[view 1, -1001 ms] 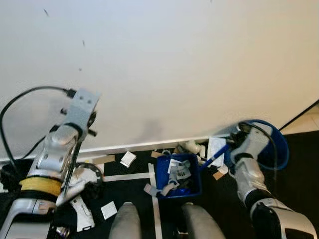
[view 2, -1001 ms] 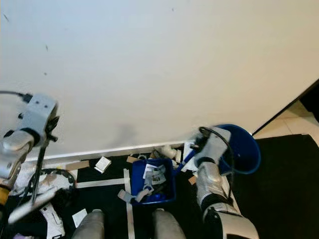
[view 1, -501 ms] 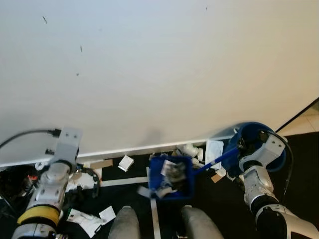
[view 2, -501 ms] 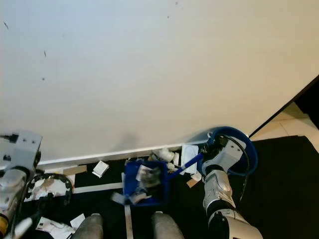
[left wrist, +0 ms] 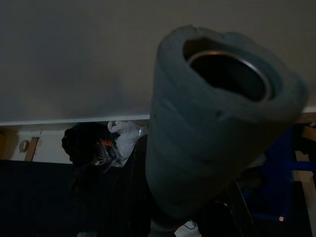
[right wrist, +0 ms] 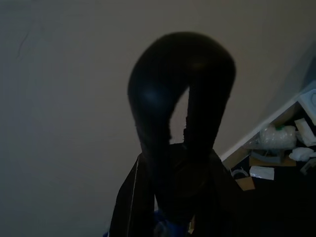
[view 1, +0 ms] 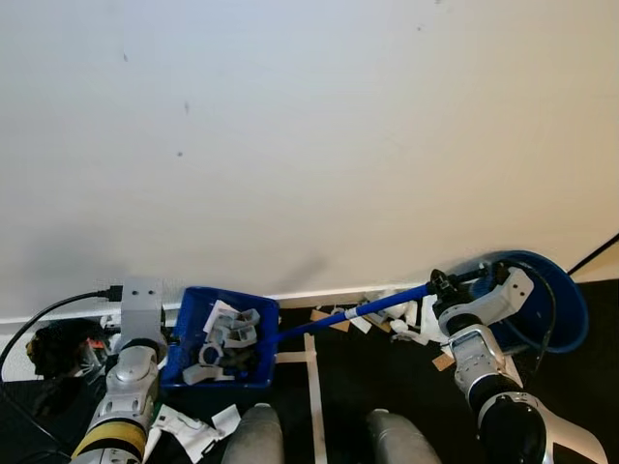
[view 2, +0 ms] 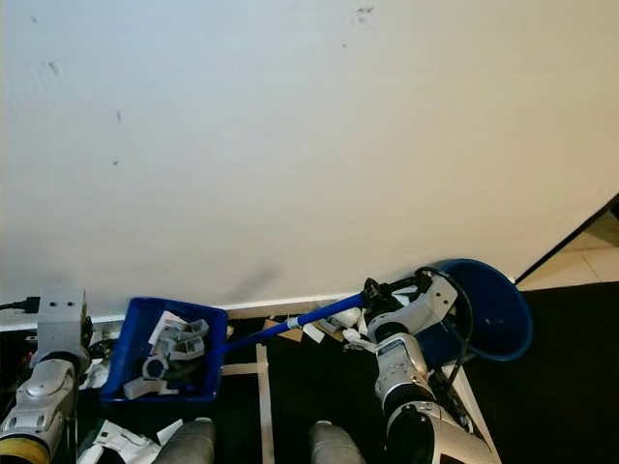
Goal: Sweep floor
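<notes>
Since a second ago the blue dustpan [view 1: 224,336] has swung from right in front of the robot's knees over to its left side, and it now sits by the white wall [view 1: 309,145] with its long blue handle [view 1: 353,313] stretched out toward the right arm. Pan is loaded with grey and white scraps [view 1: 226,340], and its long axis runs pretty much left to right along the baseboard, handle rising a bit toward the right. The right gripper [view 1: 438,285] is closed around the far end of that handle, forearm bent up from the elbow with the wrist turned in toward the wall. In the right wrist view the black fingers [right wrist: 163,113] curl together with almost no gap. Just behind that arm is a round blue bin [view 1: 551,300] lying near the wall. The left arm [view 1: 131,387] is low on the left, wrist raised next to the pan's left edge, and the left wrist view has the grey foam-covered end of a pole [left wrist: 217,123] right along the gripper's line, so it looks held, though I can't actually see those fingers. More torn paper [view 1: 198,425] lies on the dark floor [view 1: 338,387] by the robot's knees, plus a crumpled bag [left wrist: 123,140] at the wall.
</notes>
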